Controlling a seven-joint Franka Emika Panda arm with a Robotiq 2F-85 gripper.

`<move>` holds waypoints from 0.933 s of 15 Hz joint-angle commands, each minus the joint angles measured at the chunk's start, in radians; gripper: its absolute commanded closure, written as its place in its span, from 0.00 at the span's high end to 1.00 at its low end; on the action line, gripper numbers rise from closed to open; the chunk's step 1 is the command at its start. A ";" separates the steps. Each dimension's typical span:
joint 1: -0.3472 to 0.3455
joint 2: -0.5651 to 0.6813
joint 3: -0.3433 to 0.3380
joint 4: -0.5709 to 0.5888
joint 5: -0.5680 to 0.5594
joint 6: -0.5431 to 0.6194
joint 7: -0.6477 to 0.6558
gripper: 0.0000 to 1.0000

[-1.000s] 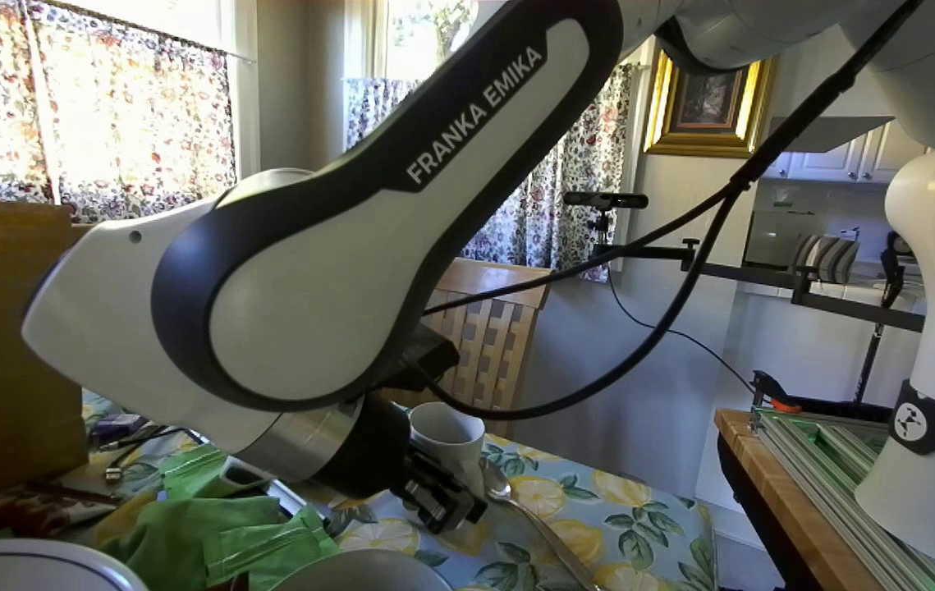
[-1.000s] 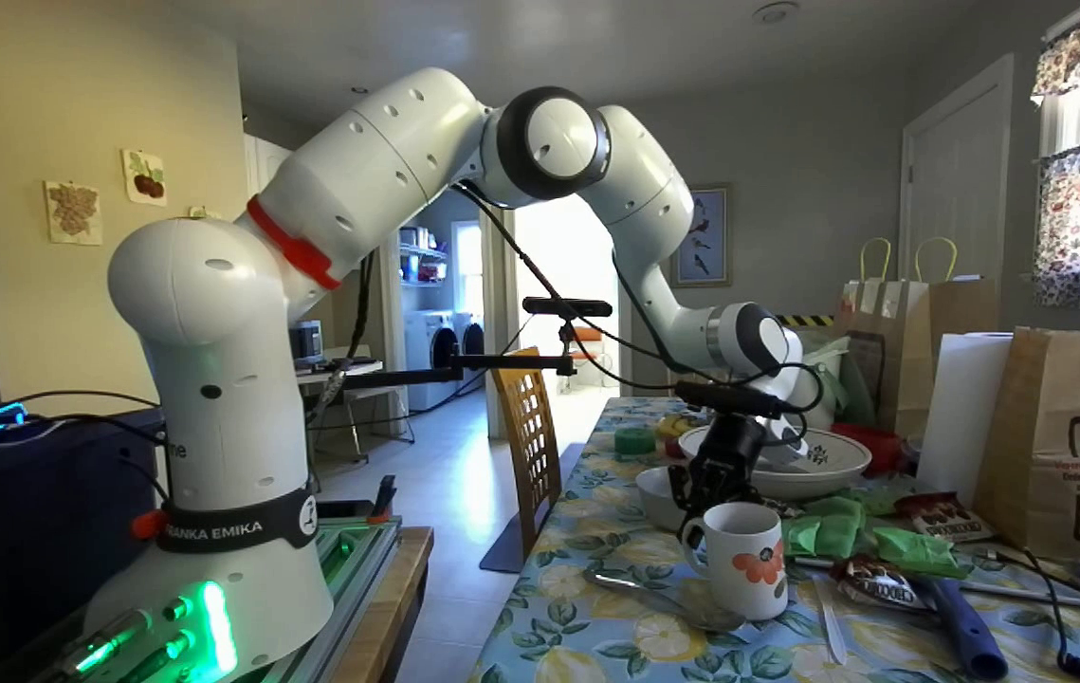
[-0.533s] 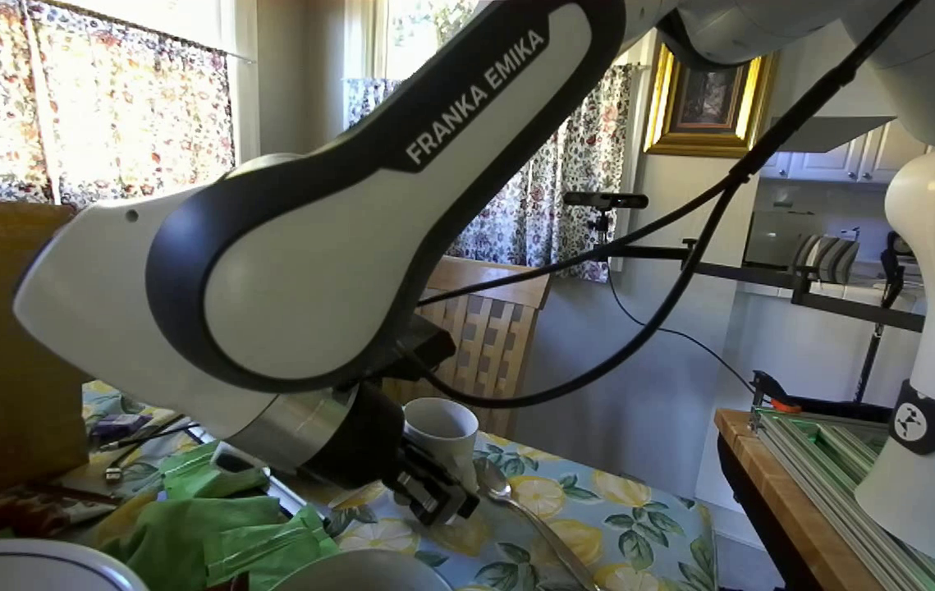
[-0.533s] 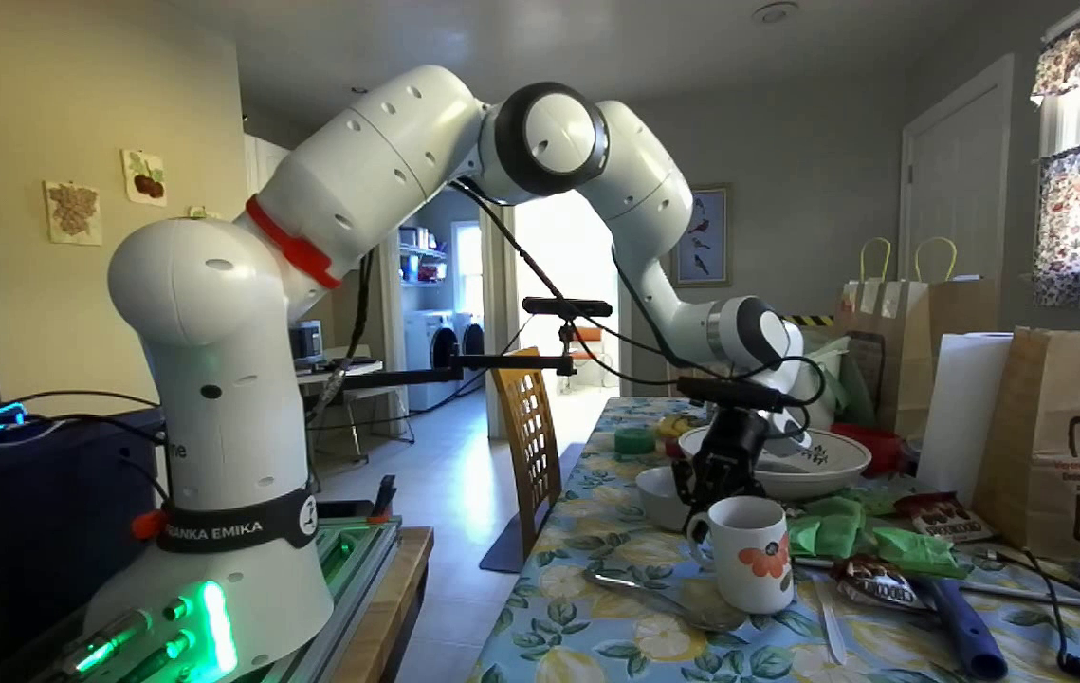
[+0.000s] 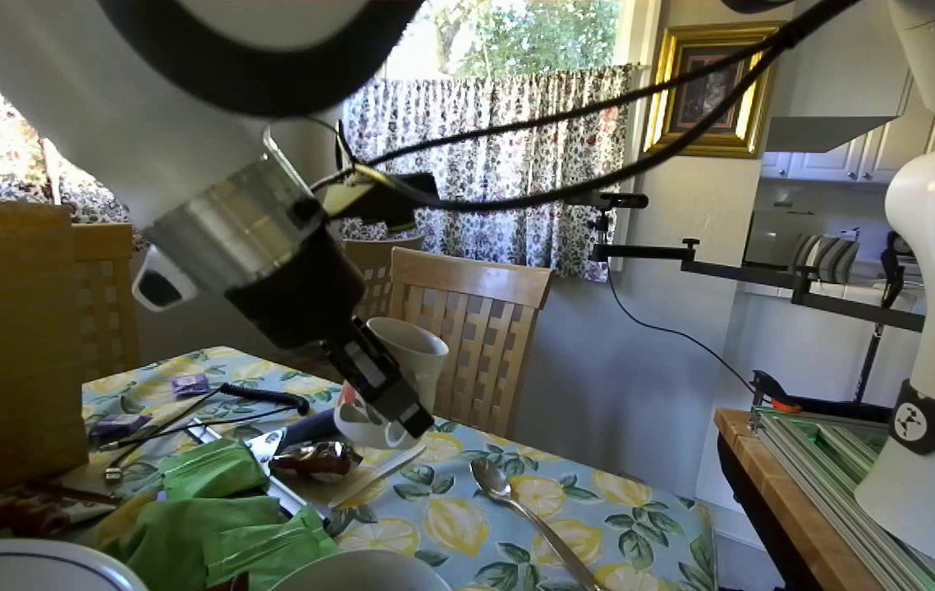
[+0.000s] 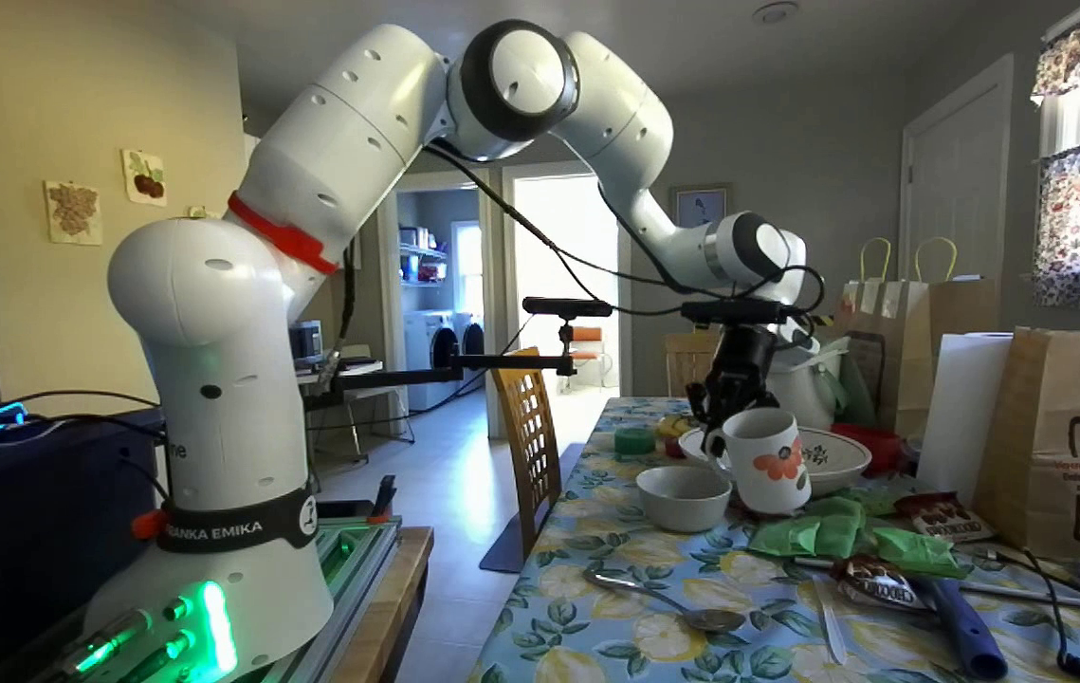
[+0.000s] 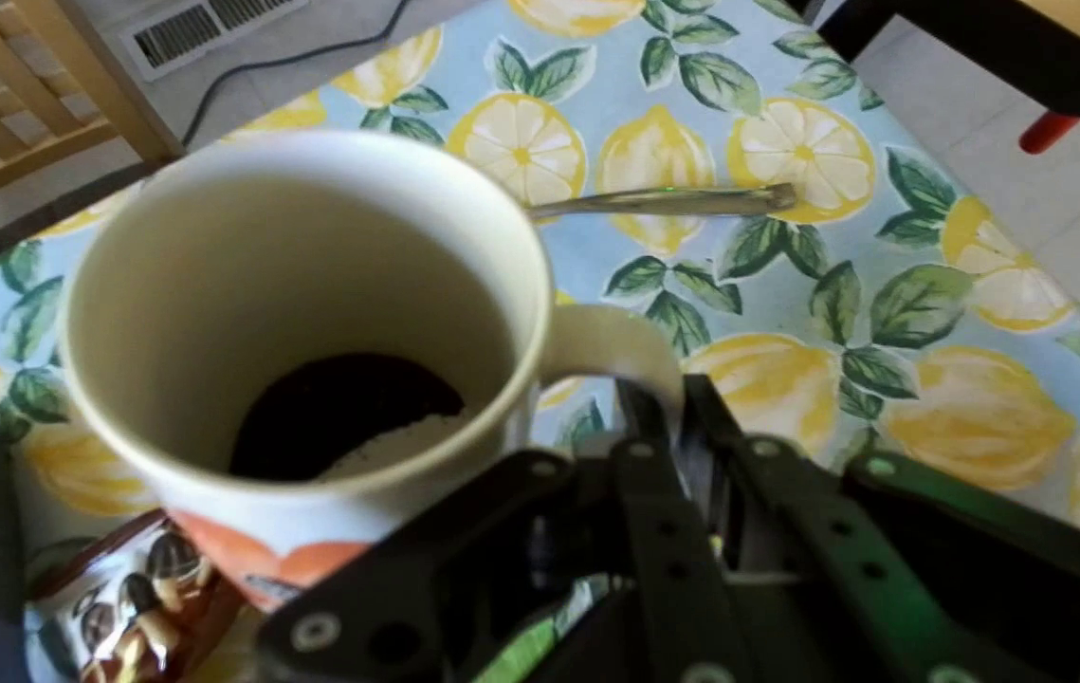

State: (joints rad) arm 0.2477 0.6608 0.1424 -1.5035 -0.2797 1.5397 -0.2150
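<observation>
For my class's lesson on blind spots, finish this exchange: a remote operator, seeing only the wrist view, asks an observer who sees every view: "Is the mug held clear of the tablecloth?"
Observer: Yes; in an exterior view, the white flower mug hangs above the lemon-print tablecloth.
Operator: I see only part of the spoon. Where's the rest?
Observer: Its bowl end lies on the tablecloth, in both exterior views.
Operator: Name one dish outside my view.
Observer: A small white bowl, seen left of the mug in an exterior view.
</observation>
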 commanded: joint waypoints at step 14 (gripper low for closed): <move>0.003 -0.238 0.089 -0.068 0.476 0.207 0.199 0.03</move>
State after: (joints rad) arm 0.2535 0.4667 0.2226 -1.5123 0.1400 1.6695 -0.0275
